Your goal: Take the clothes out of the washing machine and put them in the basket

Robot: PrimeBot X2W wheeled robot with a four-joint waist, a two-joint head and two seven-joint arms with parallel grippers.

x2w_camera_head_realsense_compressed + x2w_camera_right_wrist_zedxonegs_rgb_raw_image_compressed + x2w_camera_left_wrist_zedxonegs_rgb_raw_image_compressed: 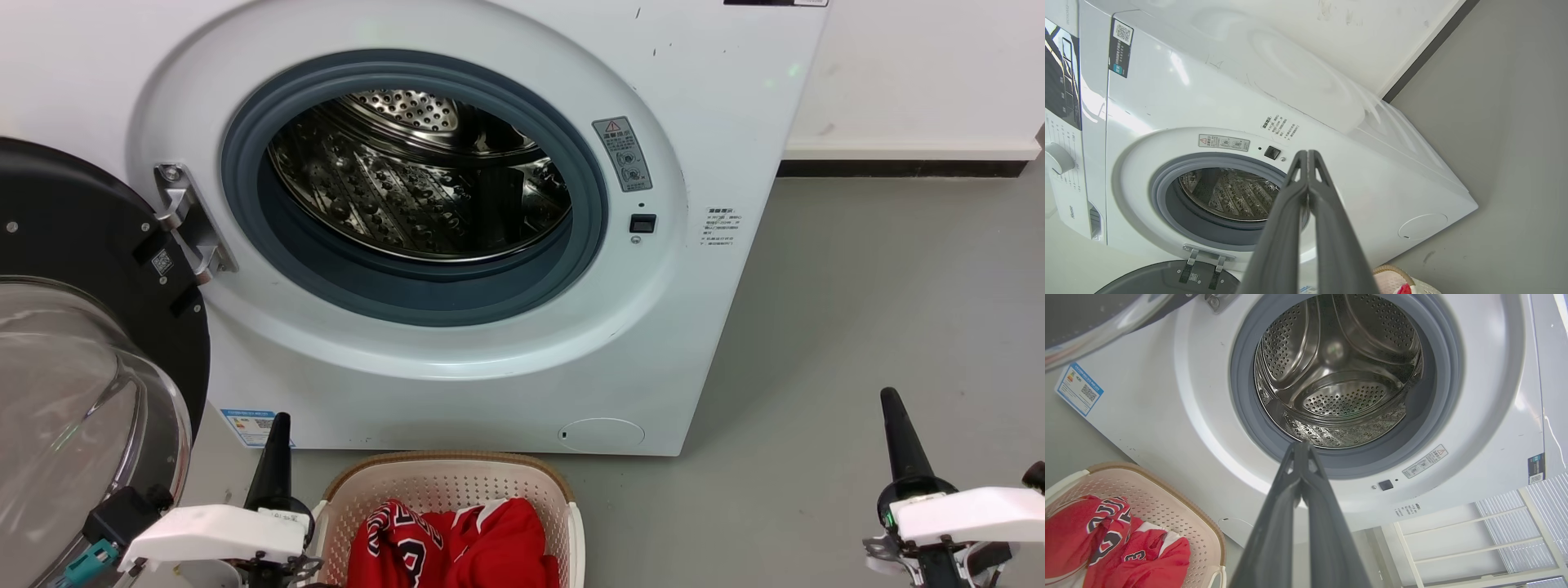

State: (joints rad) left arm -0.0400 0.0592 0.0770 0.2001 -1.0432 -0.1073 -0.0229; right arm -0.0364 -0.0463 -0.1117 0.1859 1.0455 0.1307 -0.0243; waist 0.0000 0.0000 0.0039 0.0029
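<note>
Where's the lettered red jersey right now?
The jersey lies crumpled in the basket, on the floor in front of the washing machine; in the head view it's at bottom centre, just right of the left gripper.

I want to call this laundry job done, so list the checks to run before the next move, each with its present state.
1. Drum of the washing machine empty: ok, no cloth visible inside.
2. Clothes in the basket: ok, red fabric lies inside it.
3. Both garments there: cannot tell, fabric is bunched.
4. Left pincer free: ok, shut, holding nothing.
5. Right pincer free: ok, shut, holding nothing.
6. Door clear: ok, swung open to the left.
</note>
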